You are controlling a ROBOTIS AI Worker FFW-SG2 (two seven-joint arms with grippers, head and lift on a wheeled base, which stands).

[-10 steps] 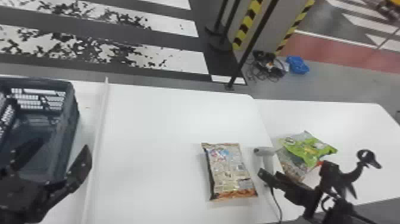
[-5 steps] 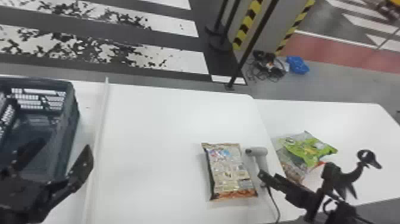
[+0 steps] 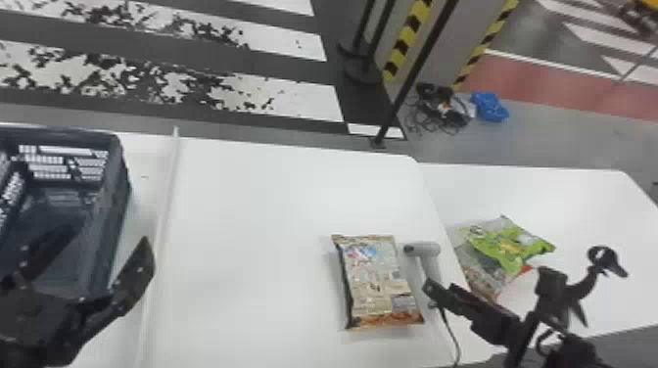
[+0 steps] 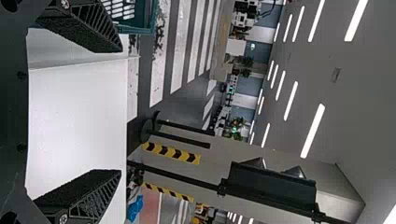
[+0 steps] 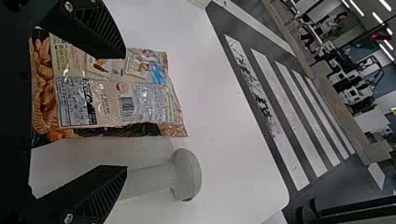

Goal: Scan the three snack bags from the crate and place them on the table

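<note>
The main white table (image 3: pixel 264 195) runs beneath the scanner (image 3: pixel 425 250), giving it a flat working spot, while the 2nd table (image 3: pixel 587 205), to the scanner's right, apparently serves for setting down. The crate (image 3: pixel 119 195) sits well to the scanner's left, presumably to keep its bags within the left arm's reach. The left gripper (image 4: pixel 120 111) is beside the crate, 2 fingers wide apart, holding nothing. The right gripper (image 5: pixel 125 111) is at the scanner's handle, its 2 fingers also spread wide and clamped on nothing, a pose that would suit picking the scanner up. The nearer snack bag (image 3: pixel 374 279) lies flat just left of the scanner, the green bag (image 3: pixel 511 244) and a patterned bag (image 3: pixel 475 269) overlapping to its right; those 2 look finished. The nearer bag's barcode (image 5: pixel 126 108) faces up, probably for an easy read from above.
</note>
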